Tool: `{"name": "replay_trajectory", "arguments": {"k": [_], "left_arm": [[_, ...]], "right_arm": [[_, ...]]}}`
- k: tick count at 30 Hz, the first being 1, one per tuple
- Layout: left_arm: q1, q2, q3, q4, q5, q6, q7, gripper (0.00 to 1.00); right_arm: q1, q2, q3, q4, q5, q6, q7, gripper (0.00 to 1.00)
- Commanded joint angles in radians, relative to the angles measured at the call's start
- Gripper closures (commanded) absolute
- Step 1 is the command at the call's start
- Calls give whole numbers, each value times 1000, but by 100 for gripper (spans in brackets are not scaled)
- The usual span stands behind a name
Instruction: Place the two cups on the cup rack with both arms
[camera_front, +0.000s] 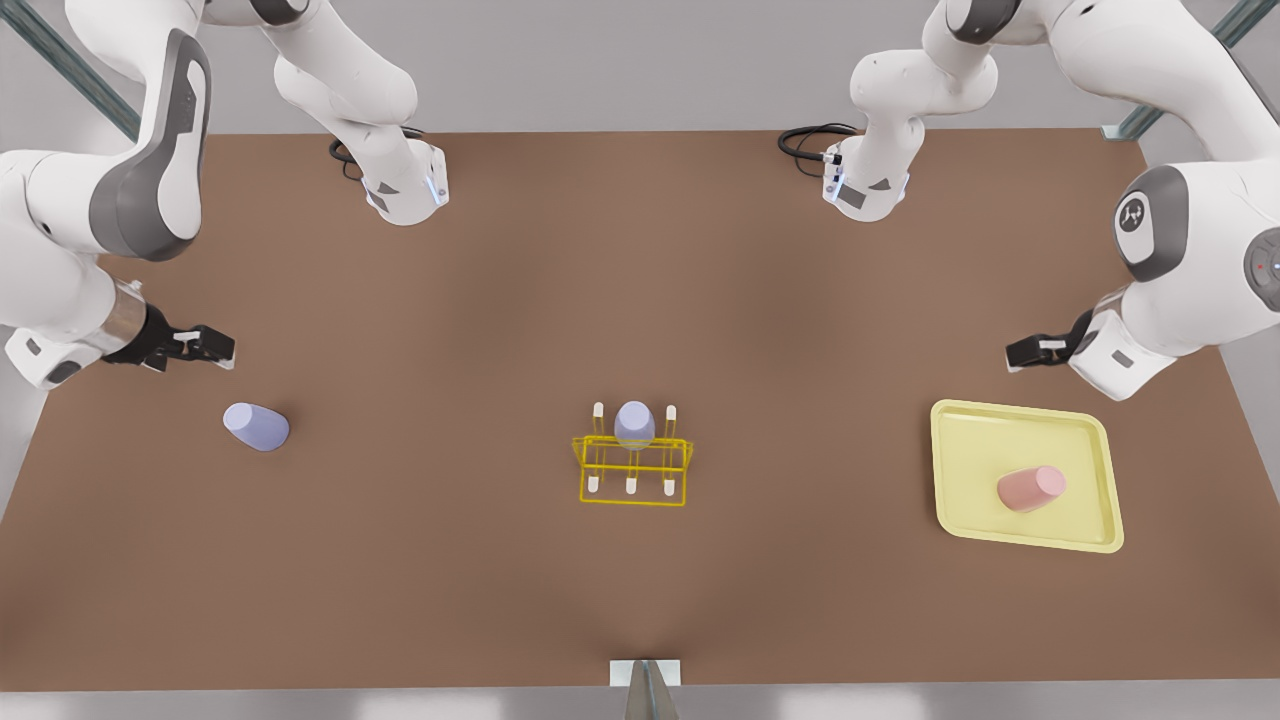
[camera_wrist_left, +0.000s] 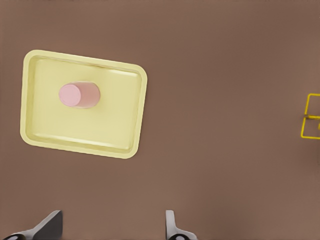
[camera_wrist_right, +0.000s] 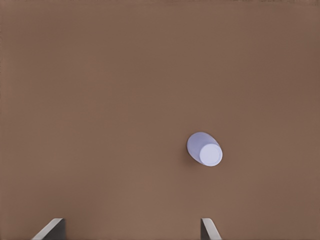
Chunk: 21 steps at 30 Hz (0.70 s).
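The pale lavender-blue cup (camera_front: 256, 427) (camera_wrist_right: 205, 149) sits on the brown table at the front view's left. My right gripper (camera_front: 215, 350) (camera_wrist_right: 132, 225) hovers open just behind it, apart from it. On the pale-yellow tray (camera_front: 980, 460) (camera_wrist_left: 115, 115) at the front view's right rests the salmon pink cup (camera_front: 1031, 488) (camera_wrist_left: 80, 95). The left gripper (camera_front: 1015, 355) (camera_wrist_left: 112, 220) hangs open behind the tray's far edge, holding nothing. The yellow wire cup rack (camera_front: 632, 467) (camera_wrist_left: 311, 117) stands at the table's middle.
A duller grey-lavender cup (camera_front: 634, 423) sits upside down on a back peg of the rack. Both arm bases (camera_front: 405, 190) stand at the table's far edge. Open brown table lies between the rack and each cup.
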Motion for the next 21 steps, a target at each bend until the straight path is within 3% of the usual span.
{"name": "replay_trajectory", "arguments": {"k": [1, 4, 6, 8, 11, 15, 21], "left_arm": [[-1, -6, 2, -5, 0, 53, -38, 0], [5, 26, 6, -26, 3, 159, -37, 0], [49, 184, 17, 28, 4, 243, 12, 0], [133, 305, 20, 81, 1, 355, 169, 0], [153, 413, 18, 103, -13, 504, 281, 0], [190, 451, 20, 57, -16, 604, 367, 0], [212, 466, 20, -46, -16, 722, 379, 0]], "right_arm": [[1, 3, 0, 4, 1, 24, -72, 0], [0, 7, 0, 4, 2, 23, -75, 0], [0, 104, 0, 10, -22, 50, -87, 0], [-54, 247, -12, 2, -21, 196, -87, 0], [-122, 322, -21, -44, -18, 368, -86, 0], [-188, 276, -20, -289, -12, 693, -127, 0], [-226, 241, -23, -427, -9, 730, -130, 0]]}}
